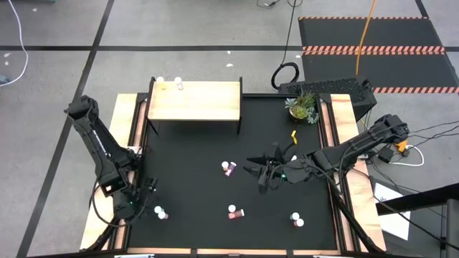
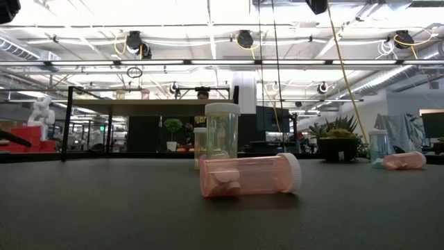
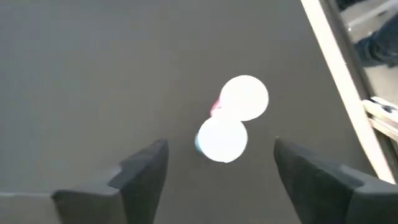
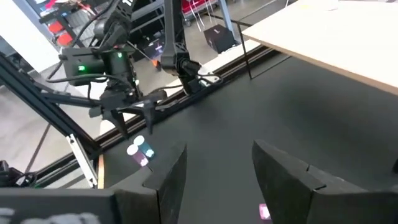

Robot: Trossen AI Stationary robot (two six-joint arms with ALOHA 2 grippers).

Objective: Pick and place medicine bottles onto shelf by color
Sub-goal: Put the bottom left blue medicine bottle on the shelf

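Seen from above, the left gripper is hovering at the near left of the desk, just beside two bottles standing close together. The right gripper is waiting over the middle of the desk, empty as far as this view shows. Three more pairs of bottles are sitting scattered across the mat, and two small ones are already standing at the far left corner of the shelf. A potted plant is occupying the far right corner.

From desk height, a pink bottle is lying on its side with a clear upright one just behind it; a lying bottle is likely rolling away if nudged.

Through the left wrist camera, the fingers are standing wide apart, holding nothing, above two white caps that are touching each other. This is the main risk, in my judgement: closing here is likely catching both bottles, or one finger is tipping the neighbour while gripping the other. A grab off centre could also send a bottle toward the desk's wooden edge rail.

Through the right wrist camera, the fingers are partly spread and empty, with the left arm and its two bottles ahead. If both arms are reaching there together, they could be colliding.
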